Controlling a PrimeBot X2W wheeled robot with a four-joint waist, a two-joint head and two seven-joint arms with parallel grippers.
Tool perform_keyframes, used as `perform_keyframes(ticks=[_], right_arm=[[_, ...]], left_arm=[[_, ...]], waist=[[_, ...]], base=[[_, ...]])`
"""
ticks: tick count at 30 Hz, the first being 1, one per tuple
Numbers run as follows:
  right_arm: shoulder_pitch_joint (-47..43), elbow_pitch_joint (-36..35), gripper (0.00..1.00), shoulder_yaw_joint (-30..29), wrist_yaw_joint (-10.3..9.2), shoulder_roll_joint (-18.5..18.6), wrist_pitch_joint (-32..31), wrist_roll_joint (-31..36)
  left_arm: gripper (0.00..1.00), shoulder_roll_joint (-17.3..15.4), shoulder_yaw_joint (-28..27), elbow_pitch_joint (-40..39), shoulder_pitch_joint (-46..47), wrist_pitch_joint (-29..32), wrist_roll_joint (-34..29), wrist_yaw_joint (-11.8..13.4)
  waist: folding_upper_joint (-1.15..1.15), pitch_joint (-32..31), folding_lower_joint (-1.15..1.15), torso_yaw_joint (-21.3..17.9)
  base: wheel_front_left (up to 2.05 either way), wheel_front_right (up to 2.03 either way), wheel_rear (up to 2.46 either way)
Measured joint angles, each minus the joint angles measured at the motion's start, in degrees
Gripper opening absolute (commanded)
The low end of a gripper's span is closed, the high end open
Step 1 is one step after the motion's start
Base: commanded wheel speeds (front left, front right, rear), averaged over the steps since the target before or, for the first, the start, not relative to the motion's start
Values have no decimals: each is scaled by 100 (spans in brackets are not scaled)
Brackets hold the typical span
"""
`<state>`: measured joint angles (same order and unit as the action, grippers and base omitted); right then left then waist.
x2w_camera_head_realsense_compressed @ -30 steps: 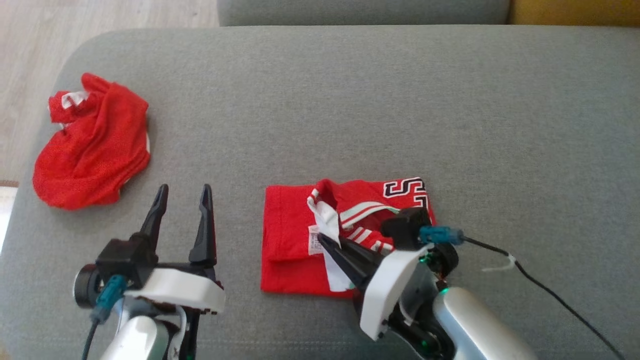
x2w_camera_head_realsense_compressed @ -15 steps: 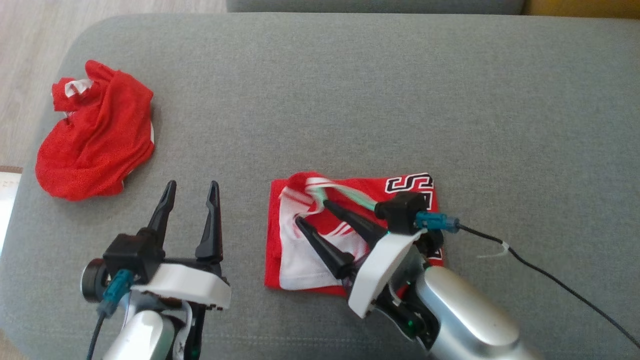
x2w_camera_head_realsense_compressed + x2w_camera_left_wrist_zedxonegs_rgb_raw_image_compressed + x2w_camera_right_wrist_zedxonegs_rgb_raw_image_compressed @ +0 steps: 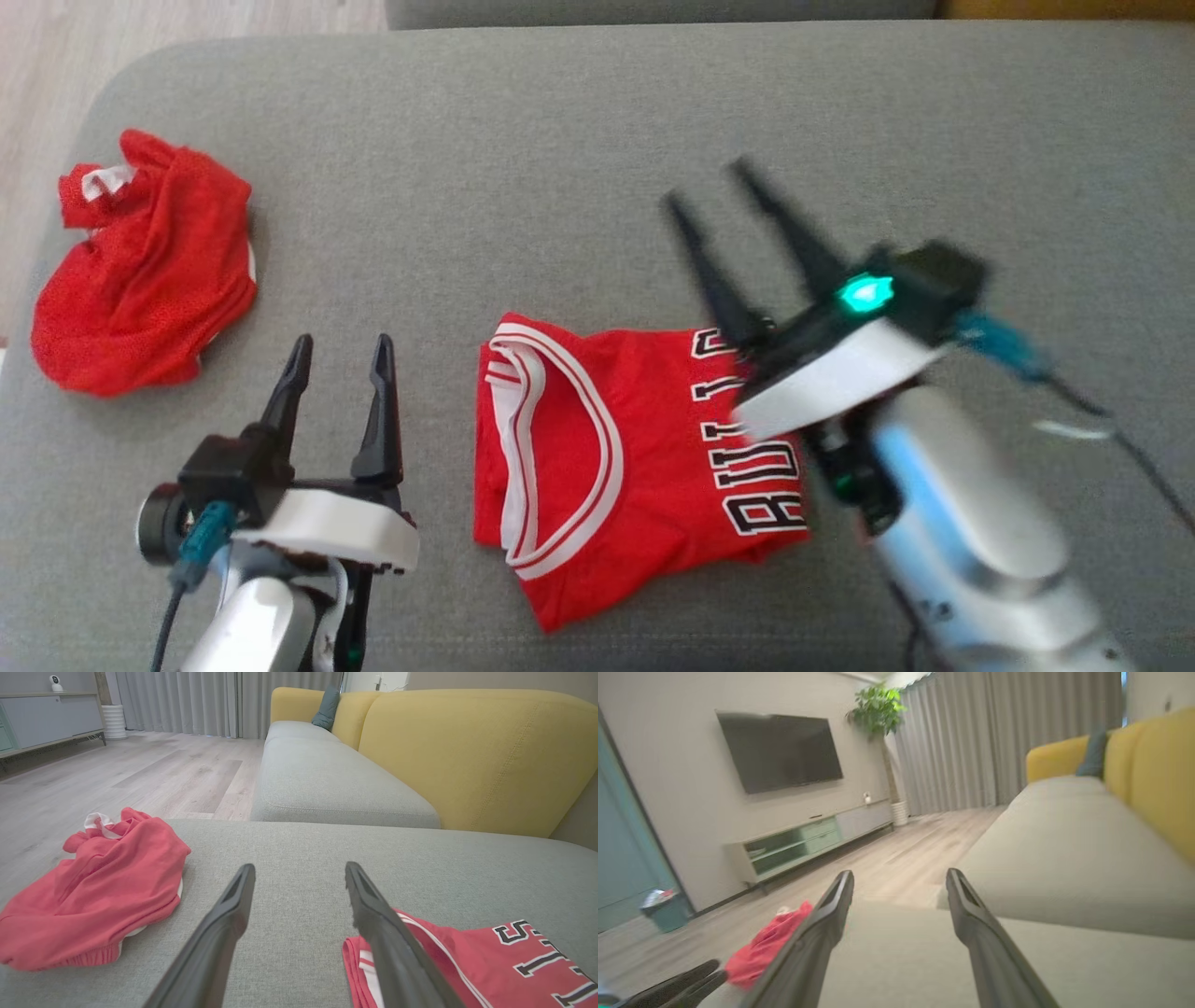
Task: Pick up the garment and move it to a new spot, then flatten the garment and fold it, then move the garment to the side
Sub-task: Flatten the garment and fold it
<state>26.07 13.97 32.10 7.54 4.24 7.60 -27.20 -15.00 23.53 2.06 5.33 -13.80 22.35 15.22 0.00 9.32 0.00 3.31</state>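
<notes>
Jersey [image 3: 635, 448] lies folded near the cushion's [image 3: 560, 140] front edge, about centre. Left gripper [image 3: 343, 342] and right gripper [image 3: 702, 184] are both spread wide and empty, the right one blurred by the jersey's right side.

Risk: pinching only the top layer would undo the fold.

Grey fabric cushion. Red heap [image 3: 140, 271] near its left edge. Wood floor [image 3: 117, 774] beyond.

Jersey [image 3: 653, 448] red, white-striped trim, black-white lettering; cushion [image 3: 560, 140] grey.
</notes>
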Motion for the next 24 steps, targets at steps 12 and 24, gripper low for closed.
perform_keyframes(ticks=[12, 24], right_arm=[[-1943, -1418, 100, -2746, 0, 534, -684, 1366], [-3117, -1975, 100, -3149, 0, 227, -1114, 1469]], left_arm=[[100, -125, -62, -88, -44, -40, -1, 131], [100, -316, -105, -263, -650, 69, 0, 250]], waist=[[0, -185, 0, -253], [0, -722, 0, -444]], base=[[0, 0, 0], [0, 0, 0]])
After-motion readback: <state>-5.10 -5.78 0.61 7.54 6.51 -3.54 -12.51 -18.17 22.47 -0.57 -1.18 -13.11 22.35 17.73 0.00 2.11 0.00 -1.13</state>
